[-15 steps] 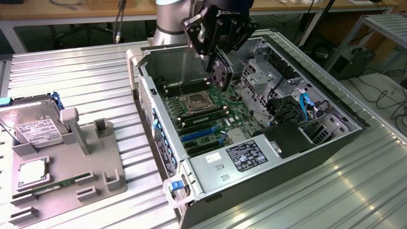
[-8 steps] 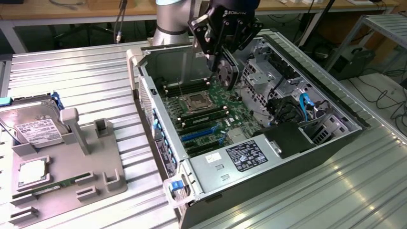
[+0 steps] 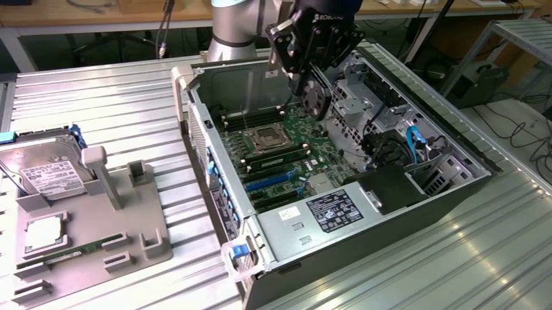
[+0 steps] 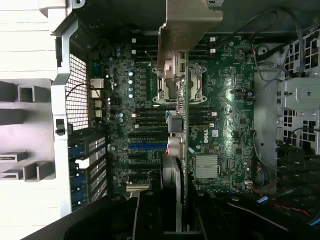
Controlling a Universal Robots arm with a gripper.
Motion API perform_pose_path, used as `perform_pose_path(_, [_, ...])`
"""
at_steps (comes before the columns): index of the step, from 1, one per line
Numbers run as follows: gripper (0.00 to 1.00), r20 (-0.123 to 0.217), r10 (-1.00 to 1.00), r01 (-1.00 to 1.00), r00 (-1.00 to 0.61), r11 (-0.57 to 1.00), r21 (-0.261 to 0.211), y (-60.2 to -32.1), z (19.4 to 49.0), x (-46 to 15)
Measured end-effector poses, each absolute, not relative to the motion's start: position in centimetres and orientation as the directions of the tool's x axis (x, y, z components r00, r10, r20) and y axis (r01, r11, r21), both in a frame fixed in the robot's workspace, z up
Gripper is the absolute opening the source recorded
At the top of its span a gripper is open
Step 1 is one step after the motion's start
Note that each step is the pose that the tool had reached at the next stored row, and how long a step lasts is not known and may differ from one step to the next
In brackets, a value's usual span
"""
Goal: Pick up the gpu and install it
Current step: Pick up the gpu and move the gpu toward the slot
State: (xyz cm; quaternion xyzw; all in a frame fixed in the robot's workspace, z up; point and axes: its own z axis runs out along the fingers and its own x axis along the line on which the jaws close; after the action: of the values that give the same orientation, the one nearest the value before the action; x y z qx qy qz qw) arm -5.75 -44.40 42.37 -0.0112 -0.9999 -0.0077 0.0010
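The gpu hangs edge-on from my gripper, above the motherboard of the open computer case. In the exterior view it is over the board's far part, beyond the CPU socket. In the wrist view the gpu is a thin green edge running away from my gripper, with its silver end bracket at the far end. The fingers are shut on the card's near end. The blue card slots lie beside the card, with a gap to it.
A power supply with a label fills the case's near corner, and drive cages with cables line the exterior view's right. On the exterior view's left a grey fixture holds a hard drive, a CPU and a RAM stick.
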Motion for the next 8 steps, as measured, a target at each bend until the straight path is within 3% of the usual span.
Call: perform_pose_path(8, [0.28,0.002,0.022,0.022,-1.000,1.000,0.015,-44.4,42.3,-3.8])
